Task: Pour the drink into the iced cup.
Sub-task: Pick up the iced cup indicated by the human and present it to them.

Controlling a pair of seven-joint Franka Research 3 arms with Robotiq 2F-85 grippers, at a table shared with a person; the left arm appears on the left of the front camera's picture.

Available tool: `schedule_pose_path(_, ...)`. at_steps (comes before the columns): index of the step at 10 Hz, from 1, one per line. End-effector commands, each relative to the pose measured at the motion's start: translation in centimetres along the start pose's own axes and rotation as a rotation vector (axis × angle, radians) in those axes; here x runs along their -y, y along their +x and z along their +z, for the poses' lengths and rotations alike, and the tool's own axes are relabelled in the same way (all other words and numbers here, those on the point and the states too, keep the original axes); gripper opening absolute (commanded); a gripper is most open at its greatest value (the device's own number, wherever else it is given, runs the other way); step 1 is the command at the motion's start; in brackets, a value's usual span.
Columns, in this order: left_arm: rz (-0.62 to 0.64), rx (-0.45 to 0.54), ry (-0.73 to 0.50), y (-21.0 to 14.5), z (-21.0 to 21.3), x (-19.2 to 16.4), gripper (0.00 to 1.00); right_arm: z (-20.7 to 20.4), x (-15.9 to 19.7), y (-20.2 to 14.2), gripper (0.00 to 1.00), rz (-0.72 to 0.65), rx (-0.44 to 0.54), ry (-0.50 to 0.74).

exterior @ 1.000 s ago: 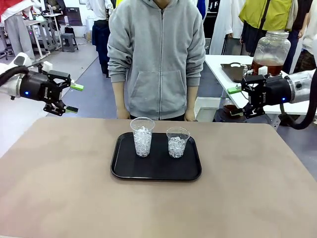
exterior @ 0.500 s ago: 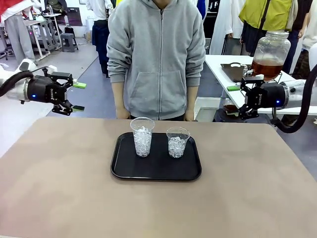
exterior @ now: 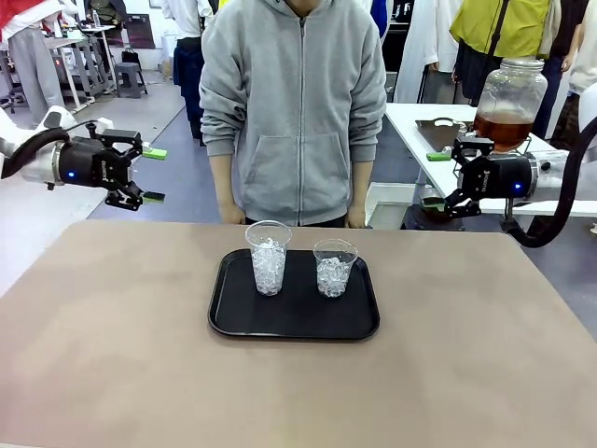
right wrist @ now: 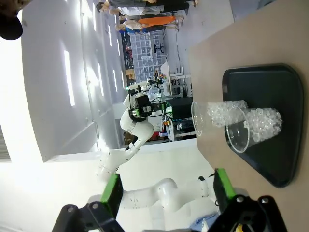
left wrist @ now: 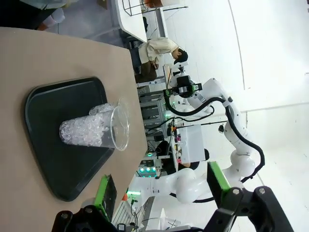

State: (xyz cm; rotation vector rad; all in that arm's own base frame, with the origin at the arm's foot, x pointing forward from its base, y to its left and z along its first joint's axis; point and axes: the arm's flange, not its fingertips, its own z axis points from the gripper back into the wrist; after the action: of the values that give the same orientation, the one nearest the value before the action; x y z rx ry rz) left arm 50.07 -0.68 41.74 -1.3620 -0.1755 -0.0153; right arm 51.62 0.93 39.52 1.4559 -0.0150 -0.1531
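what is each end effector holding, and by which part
Nothing: the left end effector and the right end effector are both open and empty.

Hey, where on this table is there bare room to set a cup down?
Bare table left of the tray, right of it, and along the near edge. The tray's front half is free too. Crowded: its back half, where two iced cups stand.

The front view looks from the robot's side across the table at the person opposite, fairly near, with the whole black tray central. Both wrist views, rolled sideways, look inward from beyond opposite table ends at that tray and its iced cups
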Motion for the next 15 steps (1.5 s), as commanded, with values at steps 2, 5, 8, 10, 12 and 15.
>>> schedule_pose_path(2, 0.0, -0.009, 0.008, -0.11, -0.11, -0.13, 1.0, -0.03, -0.1, -0.03, 1.0, 0.005, 0.0, 0.0)
schedule_pose_path(5, 0.0, -0.009, 0.008, -0.11, -0.11, -0.13, 1.0, -0.03, -0.1, -0.03, 1.0, 0.005, 0.0, 0.0)
schedule_pose_path(8, 0.0, -0.009, 0.008, -0.11, -0.11, -0.13, 1.0, -0.03, -0.1, -0.03, 1.0, 0.005, 0.0, 0.0)
schedule_pose_path(10, 0.0, -0.009, 0.008, -0.11, -0.11, -0.13, 1.0, -0.03, -0.1, -0.03, 1.0, 0.005, 0.0, 0.0)
schedule_pose_path(12, 0.0, -0.009, 0.008, -0.11, -0.11, -0.13, 1.0, -0.03, -0.1, -0.03, 1.0, 0.005, 0.0, 0.0)
schedule_pose_path(15, 0.0, -0.009, 0.008, -0.11, -0.11, -0.13, 1.0, -0.03, -0.1, -0.03, 1.0, 0.005, 0.0, 0.0)
